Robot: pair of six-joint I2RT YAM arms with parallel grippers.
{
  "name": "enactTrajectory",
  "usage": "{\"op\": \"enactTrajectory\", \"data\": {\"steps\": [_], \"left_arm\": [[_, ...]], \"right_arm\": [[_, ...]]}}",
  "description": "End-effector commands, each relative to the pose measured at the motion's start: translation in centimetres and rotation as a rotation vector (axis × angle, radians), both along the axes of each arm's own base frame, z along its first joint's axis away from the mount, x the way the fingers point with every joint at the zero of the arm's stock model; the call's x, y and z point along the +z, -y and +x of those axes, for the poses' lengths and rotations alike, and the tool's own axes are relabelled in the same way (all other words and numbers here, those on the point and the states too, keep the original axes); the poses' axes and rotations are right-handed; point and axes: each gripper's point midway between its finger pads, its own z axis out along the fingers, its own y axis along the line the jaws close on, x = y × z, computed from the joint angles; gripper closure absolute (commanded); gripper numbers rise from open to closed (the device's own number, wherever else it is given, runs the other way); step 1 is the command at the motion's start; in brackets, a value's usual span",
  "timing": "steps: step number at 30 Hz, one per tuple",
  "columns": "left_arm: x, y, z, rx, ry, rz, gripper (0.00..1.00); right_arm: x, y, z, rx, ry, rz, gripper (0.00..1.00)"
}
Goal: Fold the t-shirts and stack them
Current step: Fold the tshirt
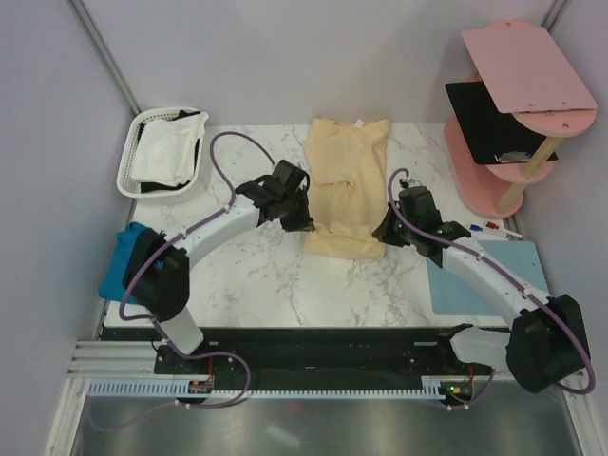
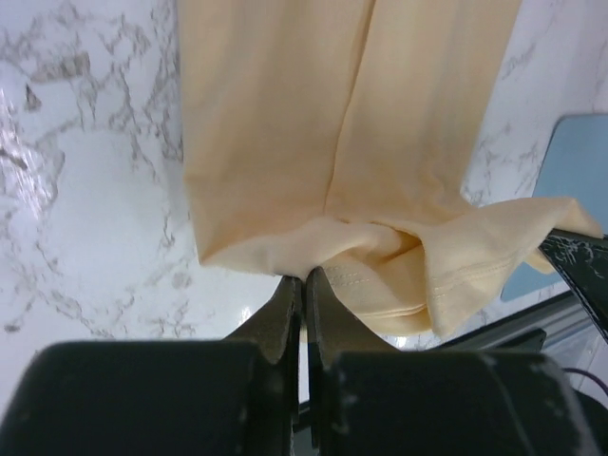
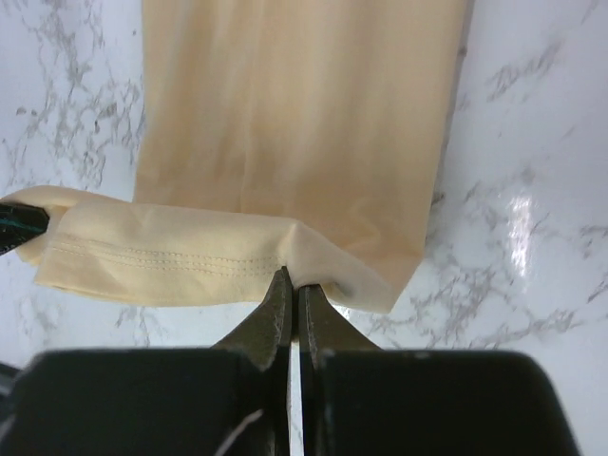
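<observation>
— Cream-yellow cloth is what we hold. The left gripper (image 2: 304, 280) and the right gripper (image 3: 293, 282) each have their jaws pinched together on the near hem of the pale yellow t-shirt (image 1: 347, 185), one at each corner.
— The hem is folded back over the shirt. The rest lies flat, collar toward the far edge.
— Near us, the marble table (image 1: 285, 285) is bare, and the light-blue mat (image 1: 454, 290) lies to the right.
— The teal t-shirt (image 1: 116, 261) hangs over the left edge. The white t-shirt (image 1: 169, 152) sits in the basket (image 1: 125, 176) far left, and pink shelves (image 1: 513, 104) stand far right.
</observation>
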Motion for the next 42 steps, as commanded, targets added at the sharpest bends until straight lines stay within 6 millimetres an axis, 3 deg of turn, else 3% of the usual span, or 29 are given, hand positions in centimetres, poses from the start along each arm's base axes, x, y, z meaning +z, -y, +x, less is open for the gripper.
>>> {"op": "enactTrajectory", "data": {"steps": [1,3,4,6,12,14,15,17,18,19,20,21,22,23,24,25,26,27,28,29,31,32,33,34,35,37,38,39,42], "left_arm": [[-0.1,0.3,3.8,-0.068,0.02,0.032,0.98],[-1.4,0.2,5.1,-0.076,-0.004,0.046,0.98],[-0.7,0.5,6.0,-0.075,0.013,0.034,0.98],[-1.2,0.4,7.2,-0.081,0.009,0.037,0.98],[-2.6,0.7,11.0,-0.09,0.004,0.035,0.98],[-3.6,0.6,11.8,-0.093,-0.011,0.042,0.98],[-3.2,0.7,12.8,-0.089,0.007,0.033,0.98],[-4.1,0.7,13.4,-0.093,-0.011,0.031,0.98],[-3.5,0.7,14.3,-0.09,0.005,0.02,0.98],[-3.5,0.8,14.5,-0.096,0.001,0.013,0.95],[-4.2,0.8,14.9,-0.101,-0.008,0.011,0.89],[-3.1,0.7,15.9,-0.102,0.02,-0.005,0.65],[-2.9,0.7,16.3,-0.101,0.027,-0.009,0.42],[-2.1,0.4,16.8,-0.09,0.046,-0.009,0.28],[-1.4,-0.1,17.1,-0.079,0.069,0.0,0.01],[-0.8,-0.6,17.4,-0.064,0.093,0.023,0.0],[-0.3,-0.8,17.4,-0.072,0.111,0.033,0.0],[0.8,-1.2,16.9,-0.074,0.128,0.034,0.0],[1.1,-1.6,16.6,-0.066,0.137,0.047,0.0],[0.3,-2.0,15.8,-0.066,0.119,0.056,0.0],[1.5,-2.5,14.7,-0.06,0.139,0.041,0.0],[-0.4,-3.0,13.1,-0.057,0.087,0.048,0.0],[-0.4,-2.7,12.9,-0.058,0.106,0.027,0.02],[0.4,-2.9,12.3,-0.053,0.117,0.008,0.03],[-1.7,-3.3,10.7,-0.048,0.064,0.007,0.04],[-1.7,-3.0,9.8,-0.045,0.067,-0.037,0.08],[-3.5,-3.4,8.3,-0.049,0.027,-0.038,0.09],[-3.6,-3.1,8.2,-0.051,0.039,-0.062,0.12],[-5.5,-2.9,6.5,-0.052,-0.005,-0.101,0.16]], "right_arm": [[2.4,0.6,5.9,-0.053,0.14,-0.097,1.0],[3.2,0.9,7.8,-0.074,0.168,-0.104,1.0],[2.2,0.9,8.5,-0.077,0.142,-0.118,1.0],[2.5,1.3,10.1,-0.099,0.152,-0.111,1.0],[-1.0,2.2,13.7,-0.131,0.088,-0.129,1.0],[-1.2,2.1,15.0,-0.133,0.098,-0.126,1.0],[-2.6,2.1,15.3,-0.129,0.071,-0.138,0.99],[-2.5,2.0,16.8,-0.138,0.086,-0.135,0.98],[-3.4,2.0,17.3,-0.137,0.074,-0.143,0.97],[-2.8,1.9,18.3,-0.142,0.095,-0.141,0.97],[-2.7,1.9,19.0,-0.149,0.106,-0.146,0.94],[-3.1,2.3,19.6,-0.165,0.105,-0.167,0.89],[-2.1,2.5,20.6,-0.178,0.135,-0.174,0.81],[-1.7,2.7,21.0,-0.189,0.152,-0.186,0.64],[-0.3,3.0,21.3,-0.2,0.193,-0.188,0.54],[0.2,3.7,21.1,-0.223,0.211,-0.211,0.43],[1.2,4.0,21.2,-0.236,0.247,-0.21,0.21],[3.8,4.3,20.7,-0.252,0.303,-0.198,0.09],[3.6,5.1,19.7,-0.276,0.302,-0.215,0.02],[5.8,5.3,19.1,-0.283,0.355,-0.198,0.02],[5.4,5.7,17.6,-0.288,0.34,-0.196,0.02],[5.8,5.8,16.8,-0.288,0.331,-0.185,0.02],[5.2,5.7,16.2,-0.279,0.308,-0.179,0.02],[4.1,5.6,15.4,-0.266,0.274,-0.176,0.02],[3.1,5.1,14.4,-0.243,0.23,-0.153,0.02],[0.5,4.9,12.6,-0.221,0.149,-0.136,0.02],[-0.4,4.3,11.8,-0.195,0.121,-0.11,0.03],[-2.2,4.3,10.5,-0.2,0.071,-0.098,0.04],[-4.6,4.4,8.1,-0.213,0.01,-0.068,0.08]]}}
